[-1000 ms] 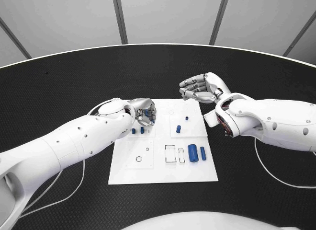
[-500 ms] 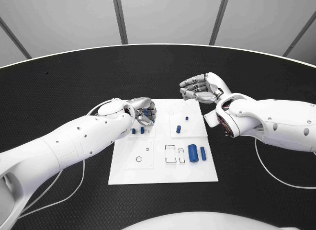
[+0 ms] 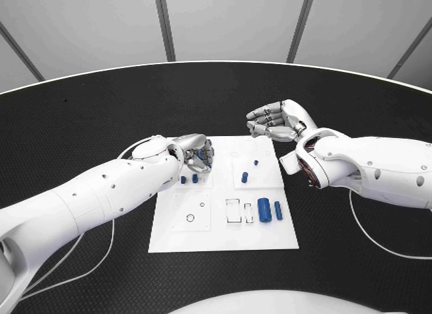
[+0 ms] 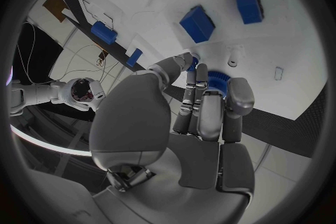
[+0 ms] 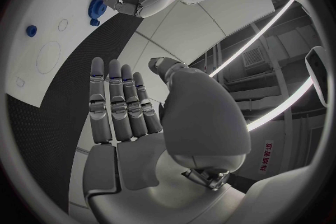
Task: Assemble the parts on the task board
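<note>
The tabletop (image 3: 103, 111) is round and black with a fine woven texture and a thin pale rim along its far edge. The white task board (image 3: 226, 229) lies flat on it near the middle, a rectangle with its long sides running from the near side toward the far side. A thin white cable (image 3: 84, 252) trails over the dark surface to the left of the board, looping toward the near edge. Another white cable (image 3: 376, 239) curves over the surface to the right of the board. Both cables lie apart from the board's edges.
</note>
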`<state>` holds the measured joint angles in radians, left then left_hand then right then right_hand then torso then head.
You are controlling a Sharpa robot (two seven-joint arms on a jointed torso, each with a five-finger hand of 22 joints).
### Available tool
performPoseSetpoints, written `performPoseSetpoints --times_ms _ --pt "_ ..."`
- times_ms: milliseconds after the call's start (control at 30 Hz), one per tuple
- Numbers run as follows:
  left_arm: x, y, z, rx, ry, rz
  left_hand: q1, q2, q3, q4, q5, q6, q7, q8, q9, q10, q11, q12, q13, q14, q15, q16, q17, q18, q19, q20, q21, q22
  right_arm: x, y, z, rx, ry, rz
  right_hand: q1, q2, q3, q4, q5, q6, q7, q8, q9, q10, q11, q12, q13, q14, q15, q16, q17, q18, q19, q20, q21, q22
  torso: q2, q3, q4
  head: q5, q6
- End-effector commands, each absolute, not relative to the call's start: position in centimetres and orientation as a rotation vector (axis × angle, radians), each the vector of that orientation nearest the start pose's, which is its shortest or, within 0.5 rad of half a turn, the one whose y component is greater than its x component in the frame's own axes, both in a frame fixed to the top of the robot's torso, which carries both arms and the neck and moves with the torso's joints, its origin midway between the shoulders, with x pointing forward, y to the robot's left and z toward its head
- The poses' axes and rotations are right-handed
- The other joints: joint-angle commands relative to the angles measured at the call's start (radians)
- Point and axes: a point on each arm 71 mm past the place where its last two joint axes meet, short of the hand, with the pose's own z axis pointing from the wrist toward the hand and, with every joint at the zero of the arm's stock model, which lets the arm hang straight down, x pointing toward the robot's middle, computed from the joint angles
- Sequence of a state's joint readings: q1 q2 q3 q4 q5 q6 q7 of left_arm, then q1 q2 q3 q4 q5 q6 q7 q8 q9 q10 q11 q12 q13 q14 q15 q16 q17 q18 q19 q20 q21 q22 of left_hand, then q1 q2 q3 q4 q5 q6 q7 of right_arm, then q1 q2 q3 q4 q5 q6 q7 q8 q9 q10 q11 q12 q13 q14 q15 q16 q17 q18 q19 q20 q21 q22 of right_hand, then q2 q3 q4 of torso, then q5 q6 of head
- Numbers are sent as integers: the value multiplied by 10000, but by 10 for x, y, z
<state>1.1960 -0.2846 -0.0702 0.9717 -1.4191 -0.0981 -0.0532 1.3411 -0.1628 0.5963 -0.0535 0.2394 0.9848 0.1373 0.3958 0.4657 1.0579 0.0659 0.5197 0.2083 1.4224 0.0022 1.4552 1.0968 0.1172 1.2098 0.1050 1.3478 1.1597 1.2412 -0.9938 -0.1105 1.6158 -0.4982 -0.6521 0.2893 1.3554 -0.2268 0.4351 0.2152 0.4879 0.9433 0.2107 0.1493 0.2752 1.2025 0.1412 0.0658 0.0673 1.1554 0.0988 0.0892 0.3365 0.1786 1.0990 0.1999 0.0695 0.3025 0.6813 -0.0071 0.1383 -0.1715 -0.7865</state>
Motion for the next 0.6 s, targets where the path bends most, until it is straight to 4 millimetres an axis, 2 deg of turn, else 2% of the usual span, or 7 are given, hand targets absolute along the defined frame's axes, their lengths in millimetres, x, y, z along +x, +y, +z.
performPoseSetpoints --times_ms 33,400,600 --pt "544 55 -232 2829 18769 -6872 9 115 66 -13 33 45 50 -55 20 54 27 -49 2 60 -3 -15 7 -111 39 -24 19 -13 470 -267 -166 6978 13591 10466 14 46 55 6 44 61 -7 -4 5 7 -4 20 -8 67 -34 -10 -8 42 82 -3 40 -16 -30 3 12 4 10" --pt "542 66 -231 2563 18837 -6938 10 115 74 -16 33 41 51 -63 22 57 29 -62 2 51 -2 -24 -27 -117 58 -23 31 9 471 -268 -167 6969 13579 10446 13 46 58 4 58 61 -7 -4 5 7 -5 19 -9 68 -35 -10 -8 42 84 -4 40 -20 -39 5 11 71 80" --pt "540 74 -229 2389 18835 -7006 -8 120 78 -4 25 51 55 -70 31 79 32 -85 4 59 2 -25 -25 -124 83 -22 46 37 471 -268 -167 6969 13581 10427 13 46 58 4 58 61 -7 -4 5 7 -5 19 -9 68 -35 -10 -8 42 84 -4 40 -20 -57 -8 23 89 100"
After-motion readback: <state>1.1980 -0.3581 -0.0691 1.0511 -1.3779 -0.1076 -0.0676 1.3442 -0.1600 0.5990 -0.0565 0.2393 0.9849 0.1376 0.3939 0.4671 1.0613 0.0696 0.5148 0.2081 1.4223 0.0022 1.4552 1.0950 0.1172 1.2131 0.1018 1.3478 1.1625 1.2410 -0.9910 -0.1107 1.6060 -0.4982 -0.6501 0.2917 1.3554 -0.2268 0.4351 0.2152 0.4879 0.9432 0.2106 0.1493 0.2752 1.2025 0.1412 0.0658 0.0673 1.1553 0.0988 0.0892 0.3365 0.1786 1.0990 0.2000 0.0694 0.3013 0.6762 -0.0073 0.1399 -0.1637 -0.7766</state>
